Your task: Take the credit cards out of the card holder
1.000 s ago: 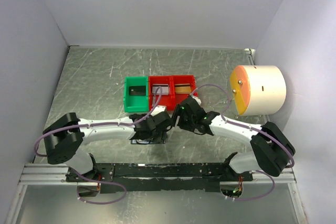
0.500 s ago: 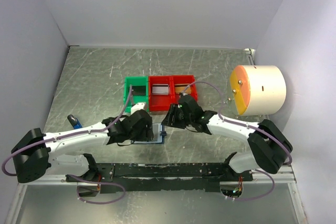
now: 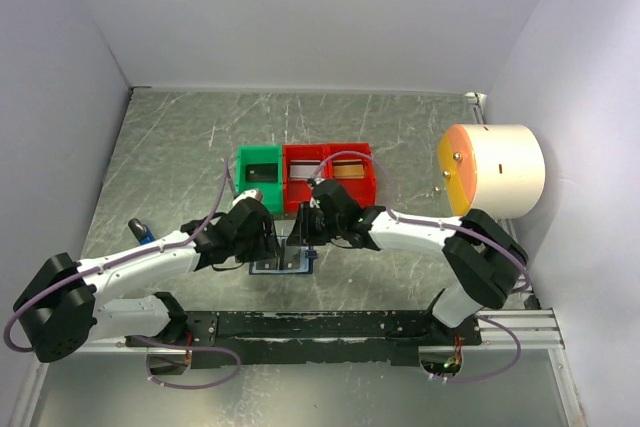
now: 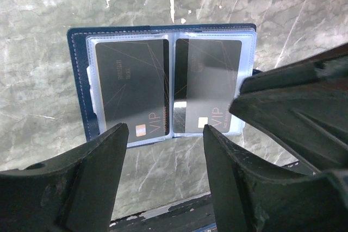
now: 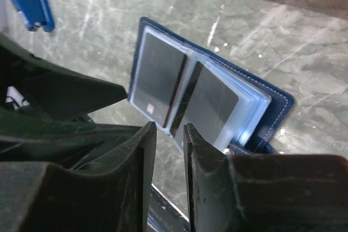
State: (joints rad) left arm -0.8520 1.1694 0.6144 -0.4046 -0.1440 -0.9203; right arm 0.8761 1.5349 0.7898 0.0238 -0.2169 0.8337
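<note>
I have the card holder (image 4: 78, 74) lying open and flat on the tabletop (image 3: 180, 147), at 6 o'clock from the red bin (image 3: 328, 187) and the green bin (image 3: 240, 182). Two dark credit cards (image 4: 130, 91) sit side by side in its clear sleeves, one on each leaf, both fully seated.

My left tool (image 4: 164, 131) hangs above the near edge of the holder. It is spread wide, roughly a card's width, with nothing between its fingers (image 4: 76, 188).

My right tool (image 5: 169, 130) is over the same holder from the 3 o'clock side and is pinched down to a narrow slit. The lower corner of one card lines up with that slit, but I cannot tell whether the tips touch it.

A small blue tag (image 3: 142, 230) lies at 9 o'clock from the holder, well apart. A white drum with an orange face (image 3: 495, 172) stands at 2 o'clock.
</note>
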